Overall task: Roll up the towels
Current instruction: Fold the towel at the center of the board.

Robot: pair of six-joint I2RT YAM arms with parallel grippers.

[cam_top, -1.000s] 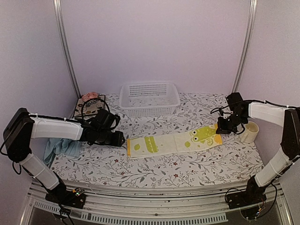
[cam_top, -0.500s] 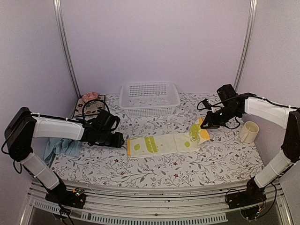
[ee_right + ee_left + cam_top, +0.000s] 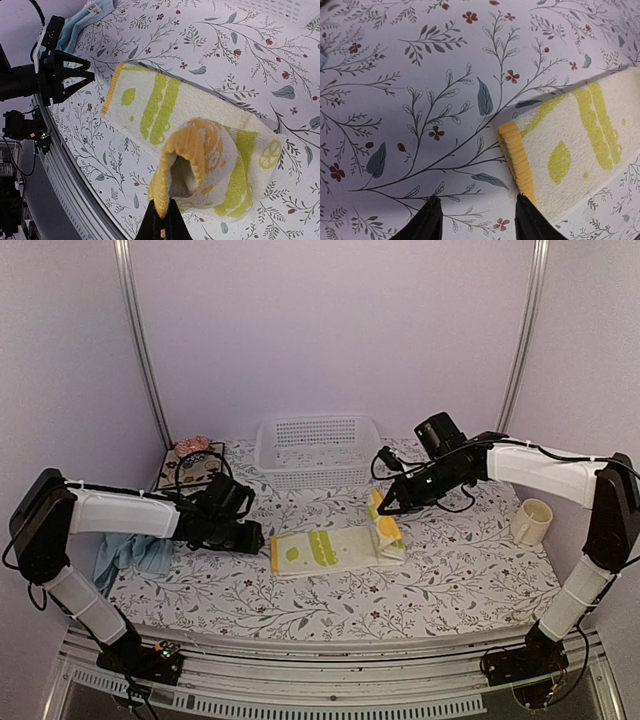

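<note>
Yellow-green towel [image 3: 325, 550]: lies mid-table on the floral cover [image 3: 450, 580], right end curled up and over (orange hem pinched by the right gripper [image 3: 161, 220], jaws pressed together). Left gripper [image 3: 477, 222] spread, empty, just beside the left hem.

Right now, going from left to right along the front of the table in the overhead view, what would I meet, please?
Light blue towel → left fingers → yellow-green towel, its right end raised → cup.

Floral table [image 3: 450, 585]: towel [image 3: 320, 550], basket [image 3: 318, 450], mug [image 3: 531, 521]
</note>
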